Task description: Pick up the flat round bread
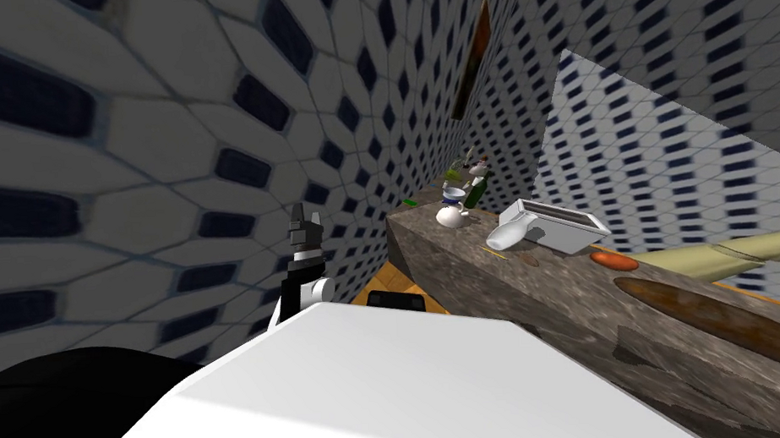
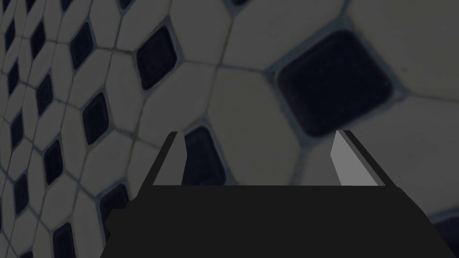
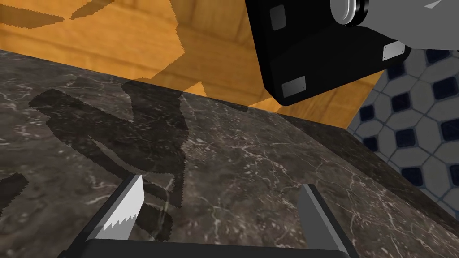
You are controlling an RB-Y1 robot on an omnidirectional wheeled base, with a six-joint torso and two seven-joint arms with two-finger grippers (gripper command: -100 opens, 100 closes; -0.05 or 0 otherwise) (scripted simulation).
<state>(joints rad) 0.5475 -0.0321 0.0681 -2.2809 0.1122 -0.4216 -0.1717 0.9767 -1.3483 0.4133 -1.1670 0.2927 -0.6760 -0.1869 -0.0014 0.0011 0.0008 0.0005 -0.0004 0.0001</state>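
The flat round bread point(image 1: 725, 320), a dark brown shape drawn out long by the head camera's lens, lies flat on the marbled grey tabletop point(image 1: 554, 304), far out to my right. Past it along the tabletop lie an orange-red disc point(image 1: 613, 260) and then a white box point(image 1: 554, 223). The right pincer point(image 3: 219, 187) hangs open above a bare, shadowed stretch of tabletop near its edge, with orange wooden floor point(image 3: 112, 40) past that edge. How far the bread lies from it I cannot tell. The left pincer point(image 1: 305, 216) is raised on my left, fingers spread, facing the tiled wall point(image 1: 162, 116), well apart from the bread.
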